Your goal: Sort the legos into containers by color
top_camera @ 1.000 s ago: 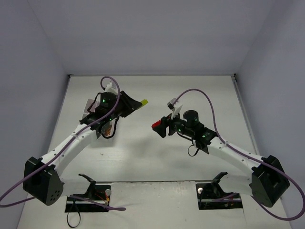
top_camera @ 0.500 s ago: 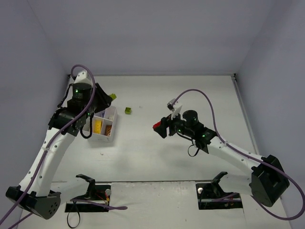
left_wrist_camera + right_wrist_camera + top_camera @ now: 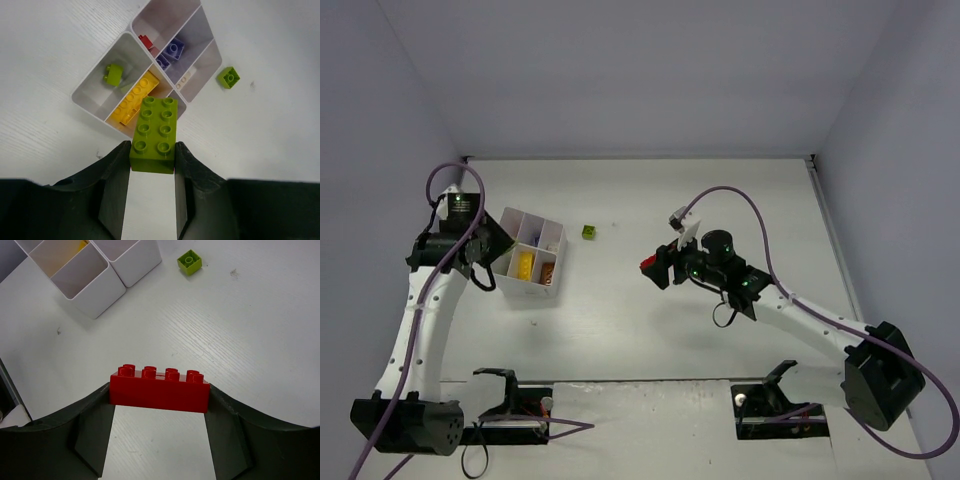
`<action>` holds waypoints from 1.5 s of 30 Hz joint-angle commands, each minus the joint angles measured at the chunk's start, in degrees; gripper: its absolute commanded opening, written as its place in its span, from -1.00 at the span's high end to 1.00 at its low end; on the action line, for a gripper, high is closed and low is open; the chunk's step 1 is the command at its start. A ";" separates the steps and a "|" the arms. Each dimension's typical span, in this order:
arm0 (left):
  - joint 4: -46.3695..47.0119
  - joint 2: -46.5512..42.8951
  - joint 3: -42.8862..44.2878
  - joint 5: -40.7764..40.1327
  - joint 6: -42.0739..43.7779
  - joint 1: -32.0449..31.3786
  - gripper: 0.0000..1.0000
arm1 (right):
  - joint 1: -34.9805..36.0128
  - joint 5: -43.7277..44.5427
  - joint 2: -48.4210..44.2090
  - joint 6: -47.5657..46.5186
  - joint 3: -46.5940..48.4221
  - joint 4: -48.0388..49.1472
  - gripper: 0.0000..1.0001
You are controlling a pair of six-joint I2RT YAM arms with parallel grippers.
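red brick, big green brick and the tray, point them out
red brick (image 3: 159,389), right wrist view, its front face
big green brick (image 3: 153,134), left wrist view, its studded top
tray (image 3: 95,300), right wrist view, outer wall of nearest cell

We see a lime-green brick (image 3: 152,135), a long red brick (image 3: 159,388), a white tray (image 3: 95,90) with a yellow brick (image 3: 134,97) and lilac bricks (image 3: 174,48) inside, and a small green brick (image 3: 228,77) on the white tabletop (image 3: 50,40).

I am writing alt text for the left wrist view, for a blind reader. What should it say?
The left claw grips a green eight-stud brick. Beyond it, a white divided tray holds a small green brick, a yellow brick, lilac bricks and a red piece; a second green brick lies loose on the table beside it.
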 commanded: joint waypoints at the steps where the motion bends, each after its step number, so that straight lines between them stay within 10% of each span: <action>1: -0.74 1.19 2.23 0.93 -5.57 1.79 1.00 | 0.28 -0.18 -1.71 0.70 0.65 4.53 0.97; 23: -5.05 9.19 4.34 -3.82 -11.82 6.72 0.96 | -0.43 0.70 -2.85 0.35 -1.28 4.70 0.97; 45: -2.15 11.57 2.67 -0.31 -12.26 8.30 0.04 | -0.60 -0.18 -2.85 -0.53 0.03 3.30 0.94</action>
